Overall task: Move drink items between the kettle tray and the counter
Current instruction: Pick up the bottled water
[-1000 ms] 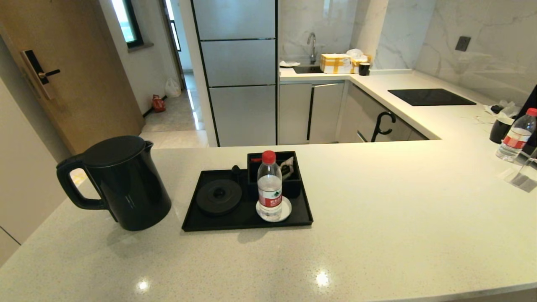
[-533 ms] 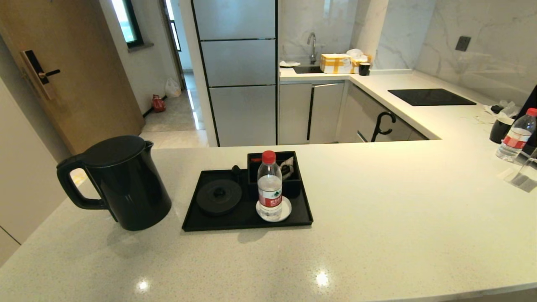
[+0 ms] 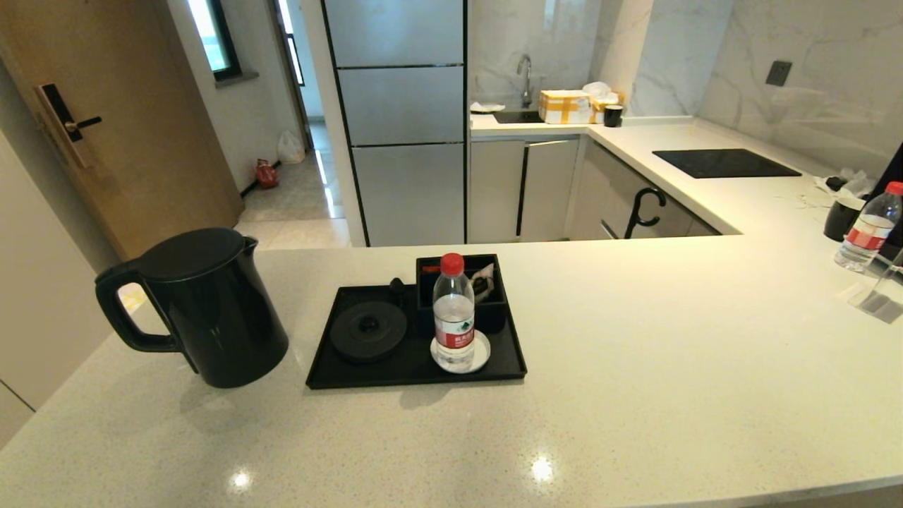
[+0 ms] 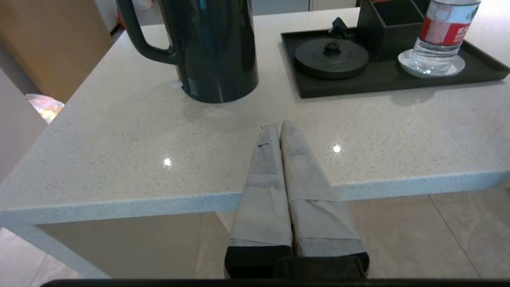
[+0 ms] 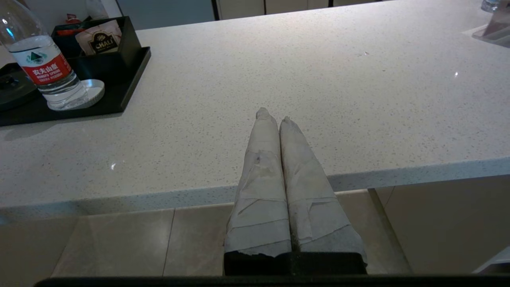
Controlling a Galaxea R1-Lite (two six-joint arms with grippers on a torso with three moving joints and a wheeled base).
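The black kettle (image 3: 204, 307) stands on the off-white counter (image 3: 635, 367), left of the black tray (image 3: 416, 370). On the tray a red-capped water bottle (image 3: 453, 314) stands on the white coaster (image 3: 480, 353), beside the bare round kettle base (image 3: 368, 330) and the divided box (image 3: 494, 296). No arm shows in the head view. My left gripper (image 4: 277, 125) is shut and empty at the counter's near edge, short of the kettle (image 4: 215, 48). My right gripper (image 5: 274, 115) is shut and empty too, off to the right of the bottle (image 5: 44, 63).
A second water bottle (image 3: 868, 229), a dark cup (image 3: 841, 219) and a clear stand (image 3: 882, 293) sit at the counter's far right. The black glass hob (image 3: 723, 164) lies further back. A tea sachet (image 5: 97, 38) is in the divided box.
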